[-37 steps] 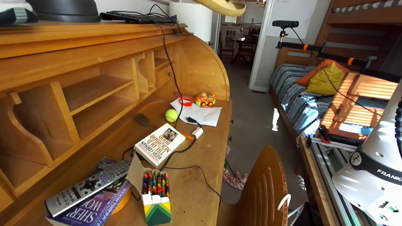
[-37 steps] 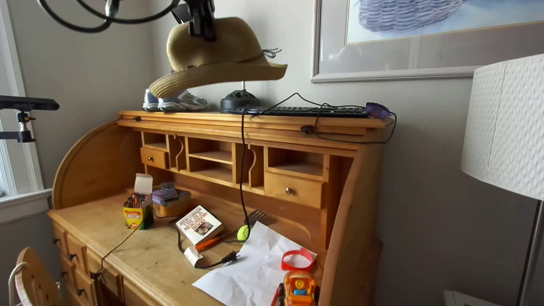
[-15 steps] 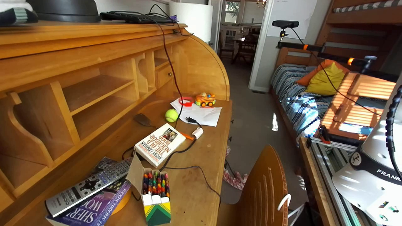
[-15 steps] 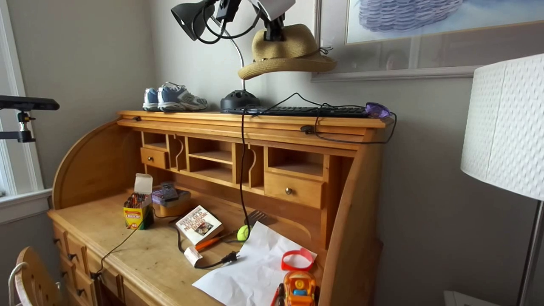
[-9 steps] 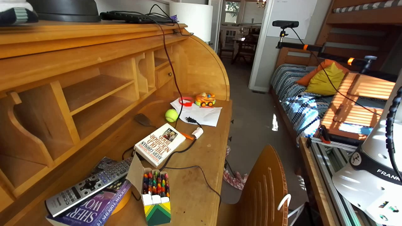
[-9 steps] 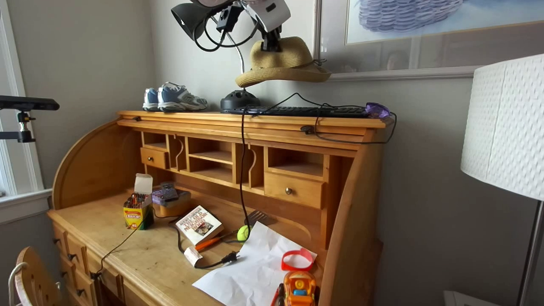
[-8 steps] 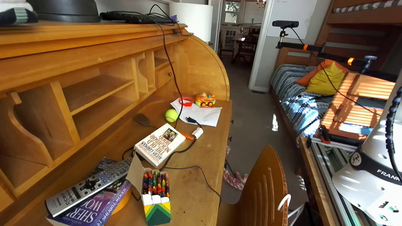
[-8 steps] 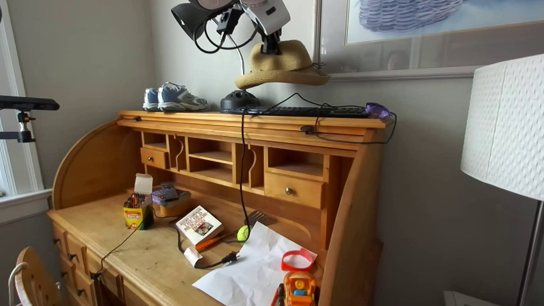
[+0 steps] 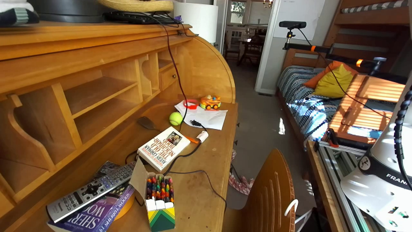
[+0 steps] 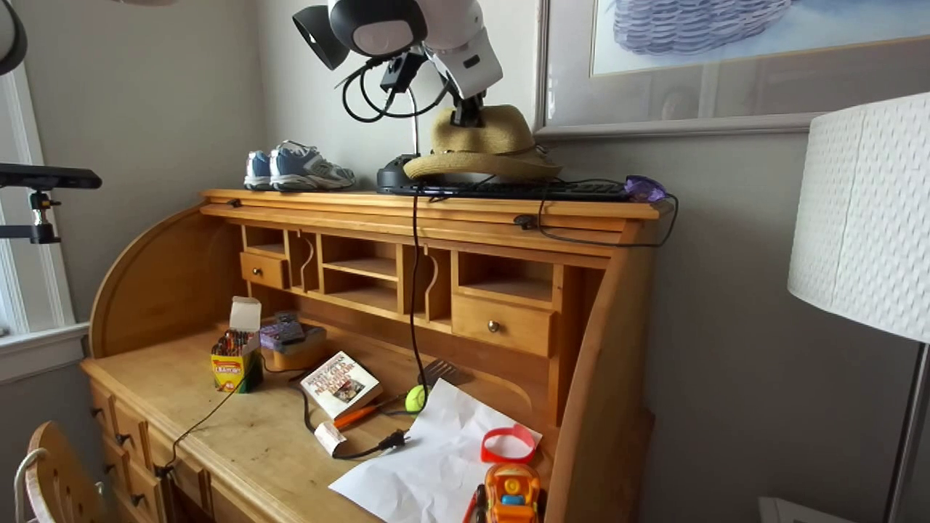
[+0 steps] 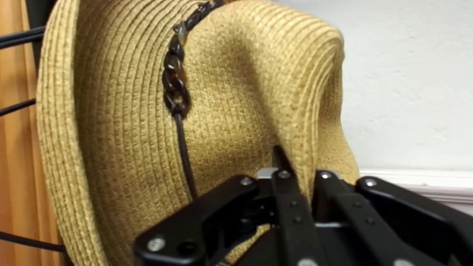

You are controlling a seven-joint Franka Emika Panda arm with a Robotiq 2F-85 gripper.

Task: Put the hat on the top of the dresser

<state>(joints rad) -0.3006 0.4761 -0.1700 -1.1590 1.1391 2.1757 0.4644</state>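
The tool (image 11: pixel 305 173) grasps the hat (image 10: pixel 501 138) by a fold of its crown (image 11: pixel 229 122). The wrist view shows this close up: black fingers (image 11: pixel 292 205) on either side of the pinched straw, and a dark chain band (image 11: pixel 175 74) round the foot of the crown. In an exterior view the arm (image 10: pixel 468 62) reaches down to the crown, but the grip is too small there to judge.

The hat is over the top board (image 10: pixel 312 197) of the desk (image 10: pixel 254 414), between the desk lamp (image 10: pixel 392 176) and the corner nearer the floor lamp (image 10: pixel 864 218). In an exterior view the brim (image 9: pixel 141 5) shows, the crown cut off by the frame. Both exterior views set the brim against the keyboard (image 10: pixel 581 191); whether they touch, I cannot tell.

Shoes (image 10: pixel 309 168) stand on the top board towards the corner nearer the window (image 10: pixel 43 290); a purple thing (image 10: pixel 645 189) sits at the opposite corner. Lower down, the crayon box (image 10: pixel 231 367) is towards the window-side edge, paper (image 10: pixel 443 465) and a toy car (image 10: pixel 512 488) by the edge nearer the floor lamp. An exterior view shows the remote (image 9: pixel 91 190) clearly, and, beyond the front edge, the arm's base (image 9: pixel 379 190) and a bed (image 9: pixel 299 83).
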